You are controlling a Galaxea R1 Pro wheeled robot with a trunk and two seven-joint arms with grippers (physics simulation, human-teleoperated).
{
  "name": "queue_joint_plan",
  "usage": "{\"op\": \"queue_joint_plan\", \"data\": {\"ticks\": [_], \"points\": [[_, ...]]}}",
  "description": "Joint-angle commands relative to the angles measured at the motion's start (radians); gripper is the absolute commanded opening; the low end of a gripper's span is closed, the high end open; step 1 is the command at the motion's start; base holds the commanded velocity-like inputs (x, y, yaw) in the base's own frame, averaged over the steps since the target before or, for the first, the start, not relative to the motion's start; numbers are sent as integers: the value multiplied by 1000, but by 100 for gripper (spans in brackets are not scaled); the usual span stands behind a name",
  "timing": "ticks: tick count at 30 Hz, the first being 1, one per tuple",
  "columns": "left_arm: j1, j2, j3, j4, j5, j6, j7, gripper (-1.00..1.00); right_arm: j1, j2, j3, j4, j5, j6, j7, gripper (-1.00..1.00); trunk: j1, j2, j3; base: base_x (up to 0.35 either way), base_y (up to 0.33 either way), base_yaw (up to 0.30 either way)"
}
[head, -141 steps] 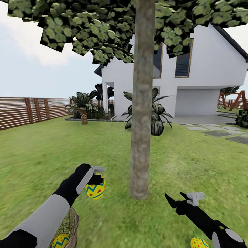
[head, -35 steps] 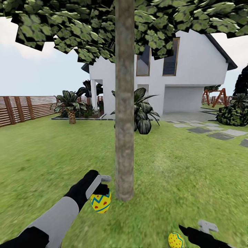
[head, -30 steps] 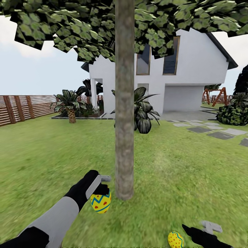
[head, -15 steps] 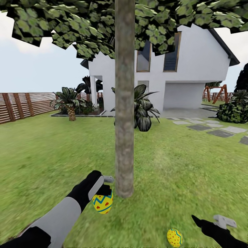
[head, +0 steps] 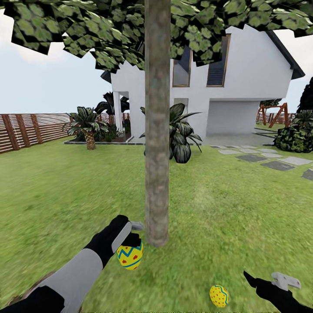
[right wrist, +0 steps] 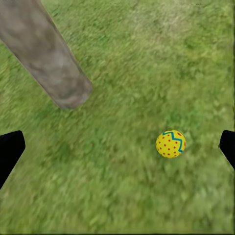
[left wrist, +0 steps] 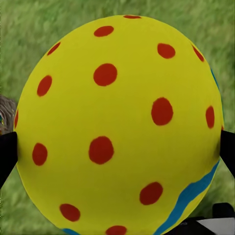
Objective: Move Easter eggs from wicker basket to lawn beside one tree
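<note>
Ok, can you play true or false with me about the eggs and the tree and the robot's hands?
1. The left gripper is holding an Easter egg. True.
2. Another egg lies on the lawn. True.
3. That egg on the grass is touching the tree. False: it lies apart from the trunk, with grass between them.
4. The right gripper is squeezing an egg. False: it is open and holds nothing.
5. The held egg is blue with yellow dots. False: it is yellow with red dots and a blue zigzag.
</note>
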Motion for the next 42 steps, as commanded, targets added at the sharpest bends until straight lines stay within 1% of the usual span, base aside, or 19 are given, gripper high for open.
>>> {"op": "queue_joint_plan", "data": {"ticks": [1, 2, 5, 19, 30, 36, 42], "points": [[-1, 1, -10, -1, 10, 2, 9, -100, -1, 0, -3, 13, 4, -27, 7, 100, -4, 6, 0, 0, 0, 0], [-1, 1, -19, -1, 11, 2, 9, -100, -1, -1, -3, 30, 2, -50, 7, 100, -8, 13, 1, 0, 0, 0], [-1, 0, -23, -1, 12, -7, 9, -100, -1, -1, -3, 37, 1, -59, 7, 100, -19, 34, 6, 0, 0, 0], [-1, 1, -34, -1, 12, -14, 9, -100, -1, -2, -3, 41, 3, -63, 6, 100, -73, 132, 27, 0, 0, 0], [-1, 1, -34, -3, 12, -14, 9, -100, -1, -1, -2, 44, 6, -63, 5, 100, -115, 209, 43, 0, 0, 0], [-1, 2, -35, -13, 13, -16, 8, -100, -1, -1, -3, 44, 6, -63, 5, 100, -115, 209, 34, 0, -9, 0], [-1, 1, -35, -13, 12, -17, 10, -100, -1, -2, -3, 44, 4, -63, 6, 100, -115, 209, 32, 0, -221, 0]]}}
